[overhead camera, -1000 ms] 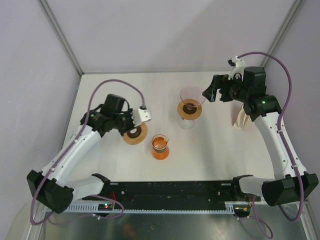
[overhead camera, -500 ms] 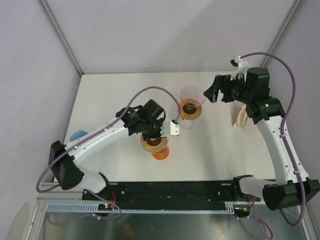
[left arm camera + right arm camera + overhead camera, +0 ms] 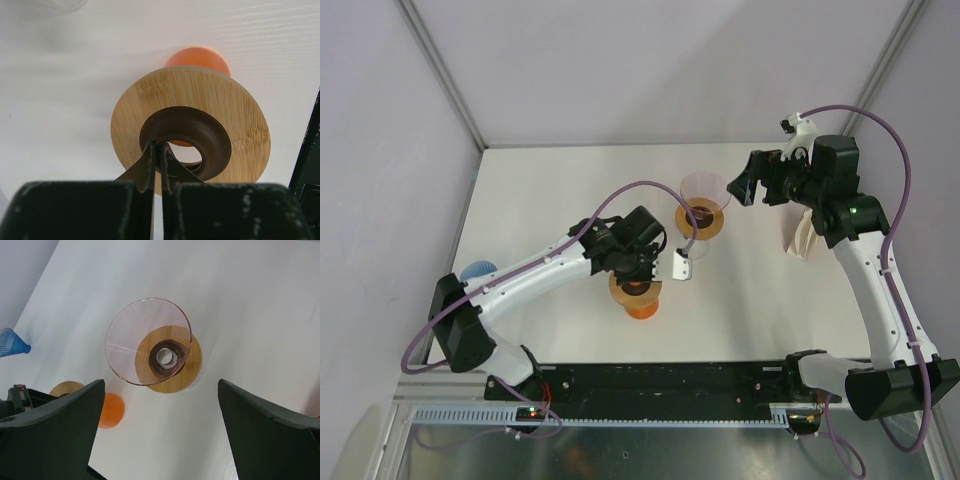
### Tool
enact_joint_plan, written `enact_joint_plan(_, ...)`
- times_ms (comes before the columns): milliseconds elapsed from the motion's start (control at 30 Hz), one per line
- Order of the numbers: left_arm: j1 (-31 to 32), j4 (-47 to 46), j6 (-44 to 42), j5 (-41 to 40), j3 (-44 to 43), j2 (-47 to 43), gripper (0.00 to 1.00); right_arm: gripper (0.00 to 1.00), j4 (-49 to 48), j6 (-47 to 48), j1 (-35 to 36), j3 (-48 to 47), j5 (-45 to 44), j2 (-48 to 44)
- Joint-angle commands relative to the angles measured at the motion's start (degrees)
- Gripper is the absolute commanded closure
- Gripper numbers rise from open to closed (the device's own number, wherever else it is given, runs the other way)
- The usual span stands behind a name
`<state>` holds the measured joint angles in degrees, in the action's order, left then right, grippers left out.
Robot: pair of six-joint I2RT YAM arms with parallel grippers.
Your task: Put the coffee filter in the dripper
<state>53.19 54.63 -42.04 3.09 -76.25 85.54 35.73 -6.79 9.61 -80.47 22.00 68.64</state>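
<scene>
The dripper (image 3: 703,192) is a pink glass cone on a wooden ring, standing on a clear glass at mid table; it also shows in the right wrist view (image 3: 145,337). My right gripper (image 3: 744,187) is open and empty, just right of and above it (image 3: 160,390). The beige coffee filter (image 3: 802,238) lies at the right, partly under my right arm. My left gripper (image 3: 638,284) is shut on the brown collar of a second wooden ring (image 3: 200,100), holding it (image 3: 158,150) over an orange beaker (image 3: 197,56).
The orange beaker (image 3: 642,308) stands near the front middle, under the held ring. A blue cone (image 3: 476,270) lies at the left edge, also in the right wrist view (image 3: 11,342). The black rail (image 3: 670,385) runs along the near edge.
My left arm has carried the wooden ring rightwards from the table's left to above the orange beaker. The right arm has barely moved.
</scene>
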Motion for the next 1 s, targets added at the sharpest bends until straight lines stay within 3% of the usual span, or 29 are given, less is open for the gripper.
enact_joint_plan(0, 0.61, -0.58, -0.21, -1.5, -2.27, 0.86, 1.0, 0.01, -0.32, 1.0, -0.2, 0.13, 0.94, -0.66)
enact_joint_plan(833, 1.04, -3.05, -0.63, 1.28, -1.54, 0.33, 1.0, 0.01, 0.18, 1.42, -0.16, 0.31, 1.4, 0.02)
enact_joint_plan(967, 1.04, -3.53, -0.52, 0.7, -1.64, 0.52, 0.87, 0.01, 0.18, 1.43, -0.17, 0.31, 1.42, -0.11)
